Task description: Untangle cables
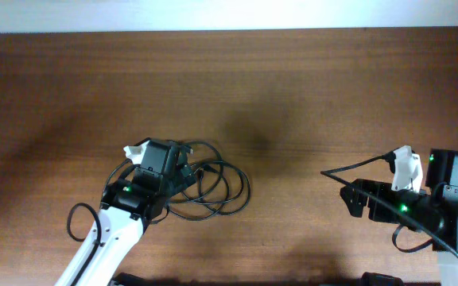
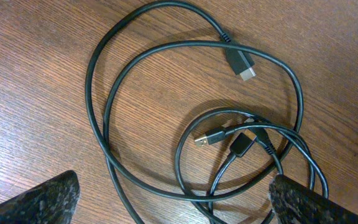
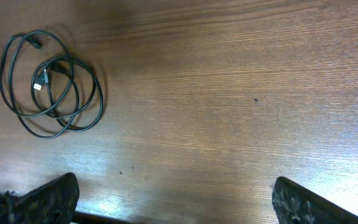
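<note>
**Blind pinch could tighten the knot**

Your left gripper (image 2: 174, 202) hangs right over the cables (image 1: 210, 184). Its fingers are spread wide and there is nothing between them. The cords lie flat on the table (image 1: 293, 79), directly beneath that gripper and fanning out from it toward the right arm's side. The right gripper (image 3: 179, 202) is well apart from the left gripper, equally wide open and empty. From there it sees the bundle only as a small knot in the far corner.

The main risk is closing on more than one cord. Just ahead of the left gripper's fingers, the thinner loops cross each other and pass under the heavier outer loop. The gold-tipped plug (image 2: 207, 138) and the small black plug (image 2: 241, 145) sit almost touching in that crossing. Pinch there and you would likely catch two strands, so a lift would drag the whole bundle instead of freeing one cord.

A second risk is pulling with nothing pinning the rest. With the right gripper so far from the left one, any tug would probably slide the whole set across the smooth wood. It could also cinch the inner loops around the larger plug (image 2: 242, 62), which lies farther ahead of the left gripper.

The glossy cords are thin and lie tight against the table. A shallow descent may close on air, and a deep one may scrape the fingers on the wood.
</note>
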Tool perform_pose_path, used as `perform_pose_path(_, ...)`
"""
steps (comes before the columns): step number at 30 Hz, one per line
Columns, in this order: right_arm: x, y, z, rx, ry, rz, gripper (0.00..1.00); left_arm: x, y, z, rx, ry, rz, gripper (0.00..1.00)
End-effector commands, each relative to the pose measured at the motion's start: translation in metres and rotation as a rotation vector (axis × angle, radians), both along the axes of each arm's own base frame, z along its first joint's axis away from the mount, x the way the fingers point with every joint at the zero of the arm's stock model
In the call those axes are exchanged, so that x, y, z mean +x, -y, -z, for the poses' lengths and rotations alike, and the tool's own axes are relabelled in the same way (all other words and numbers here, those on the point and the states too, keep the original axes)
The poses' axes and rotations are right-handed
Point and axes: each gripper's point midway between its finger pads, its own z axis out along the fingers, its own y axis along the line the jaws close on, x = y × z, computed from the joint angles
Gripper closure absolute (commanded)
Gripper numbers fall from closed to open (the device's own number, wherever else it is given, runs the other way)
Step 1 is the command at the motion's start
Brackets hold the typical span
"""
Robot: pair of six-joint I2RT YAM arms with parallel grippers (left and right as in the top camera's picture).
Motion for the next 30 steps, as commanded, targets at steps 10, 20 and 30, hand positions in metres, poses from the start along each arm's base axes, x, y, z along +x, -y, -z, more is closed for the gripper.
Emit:
perform_pose_path(10, 0.007, 0.0, 0.029, 0.025, -0.166, -0.011, 0.01, -0.018, 0.044, 0.017, -0.475, -0.195, -0.51, 0.14)
perform_pose_path(20, 0.006, -0.001, 0.029, 0.03, -0.17, -0.012, 0.01, -0.036, 0.031, 0.108, -0.313, -0.444, -0.886, 0.62)
perform_pose_path(30, 0.006, -0.001, 0.029, 0.029, -0.17, -0.012, 0.01, -0.009, 0.035, 0.084, -0.336, -0.355, -0.59, 1.0)
